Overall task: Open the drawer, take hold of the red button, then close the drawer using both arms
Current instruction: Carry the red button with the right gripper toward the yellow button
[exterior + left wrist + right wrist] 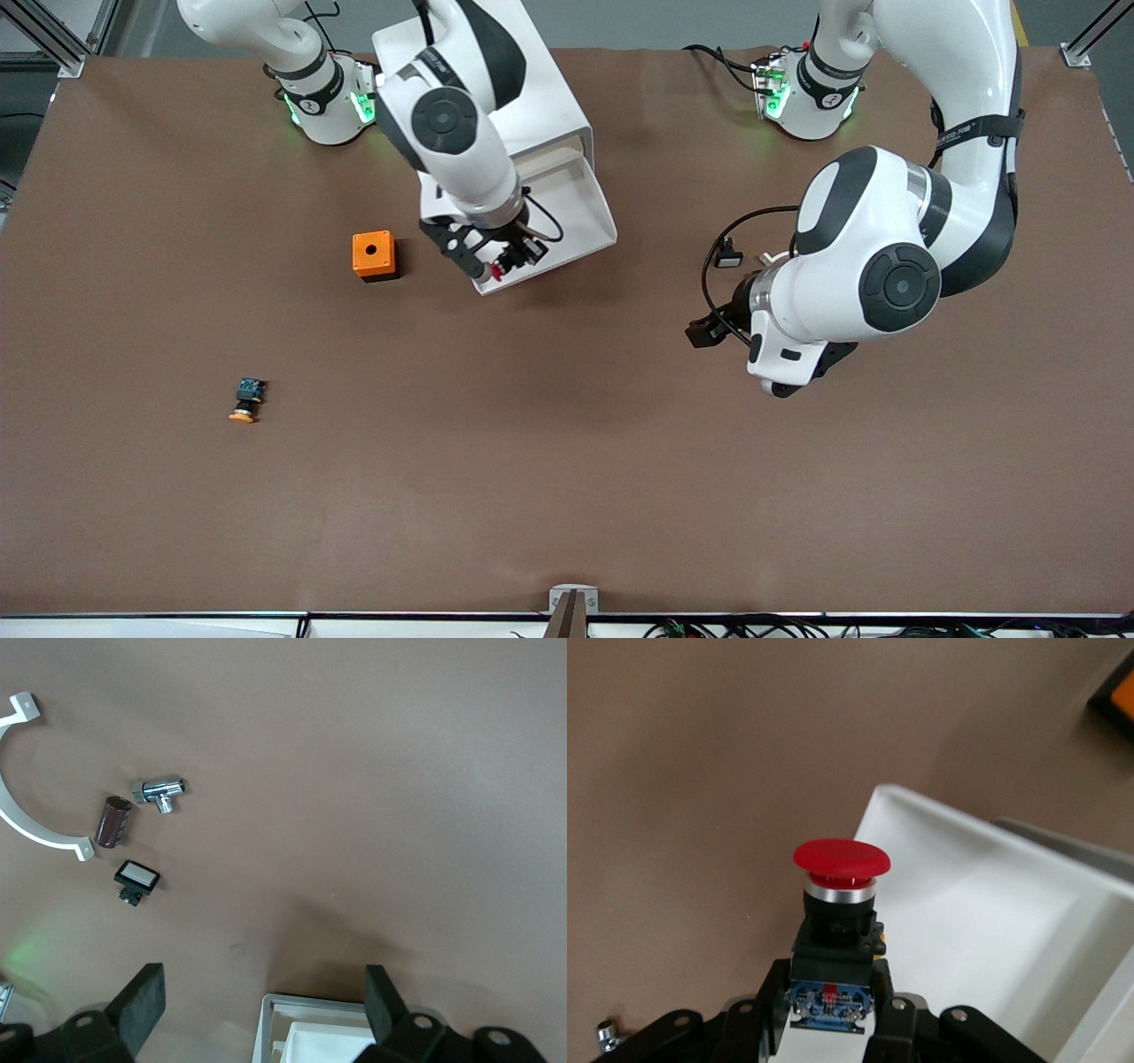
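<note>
From the front camera I see the boxy white cabinet [532, 97] standing between the two arm bases, nearer the right arm's, with its shallow white tray drawer [567, 213] pulled out toward the camera. My right gripper [496, 261] hangs over the pulled-out drawer's camera-side corner, and a speck of red shows between its fingers. An orange cube-shaped box with a round hole in its top [374, 255] sits beside the cabinet toward the right arm's end of the table, and a small push-button with an orange cap and a blue rear block [247, 400] lies well nearer the camera than the cabinet. The left gripper [709, 330] hovers over bare brown table toward the left arm's end from the cabinet. On the left wrist camera its jaws stand wide apart around nothing, and beside a grey-rimmed corner of the cabinet I make out a black button with a white rectangular face [136, 879], a dark brown cylinder [113, 821], a chrome valve fitting [160, 793] and a curved white bracket [27, 819]. On the right wrist camera the jaws are clamped on the blue rear block of the small push-button with the round red cap and black body [837, 921], held cap-up over the drawer's rim.
</note>
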Robot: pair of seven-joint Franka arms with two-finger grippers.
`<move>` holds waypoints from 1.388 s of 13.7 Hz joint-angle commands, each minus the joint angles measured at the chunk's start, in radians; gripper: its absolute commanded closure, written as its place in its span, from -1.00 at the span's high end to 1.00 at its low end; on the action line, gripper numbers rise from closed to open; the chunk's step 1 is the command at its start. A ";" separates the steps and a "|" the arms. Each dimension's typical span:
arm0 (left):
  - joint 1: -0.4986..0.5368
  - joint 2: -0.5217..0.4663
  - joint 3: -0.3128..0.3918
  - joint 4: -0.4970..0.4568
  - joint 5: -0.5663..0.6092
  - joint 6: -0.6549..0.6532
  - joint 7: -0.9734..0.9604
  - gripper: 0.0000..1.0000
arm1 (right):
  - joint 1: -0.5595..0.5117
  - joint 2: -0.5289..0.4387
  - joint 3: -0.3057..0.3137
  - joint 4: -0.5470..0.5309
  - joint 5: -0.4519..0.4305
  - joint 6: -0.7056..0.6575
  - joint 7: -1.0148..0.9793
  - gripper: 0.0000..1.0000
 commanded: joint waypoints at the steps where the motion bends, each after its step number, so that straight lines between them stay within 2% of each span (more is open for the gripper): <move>1: -0.009 -0.030 -0.022 -0.073 0.024 0.071 0.025 0.99 | -0.116 0.001 0.011 0.063 0.009 -0.075 -0.206 -1.00; 3: -0.029 -0.033 -0.034 -0.113 0.041 0.131 0.033 0.99 | -0.205 0.002 0.011 0.074 0.006 -0.098 -0.384 -1.00; 6: -0.089 -0.027 -0.043 -0.171 0.174 0.171 0.033 0.99 | -0.372 0.008 0.010 0.071 -0.008 -0.119 -0.719 -1.00; 8: -0.088 -0.030 -0.066 -0.233 0.179 0.235 0.033 0.99 | -0.458 0.020 0.010 0.068 -0.034 -0.119 -0.888 -1.00; 10: -0.091 -0.028 -0.077 -0.256 0.184 0.304 0.034 0.99 | -0.531 0.051 0.010 0.068 -0.051 -0.112 -1.057 -0.99; 14: -0.103 -0.008 -0.109 -0.262 0.184 0.395 0.036 0.98 | -0.604 0.123 0.010 0.068 -0.057 -0.064 -1.286 -0.99; 16: -0.129 0.001 -0.108 -0.264 0.185 0.414 0.036 0.99 | -0.633 0.183 0.010 0.070 -0.057 0.018 -1.383 -0.99; 19: -0.167 0.038 -0.108 -0.256 0.254 0.458 0.037 0.99 | -0.644 0.250 0.010 0.067 -0.059 0.078 -1.405 -0.99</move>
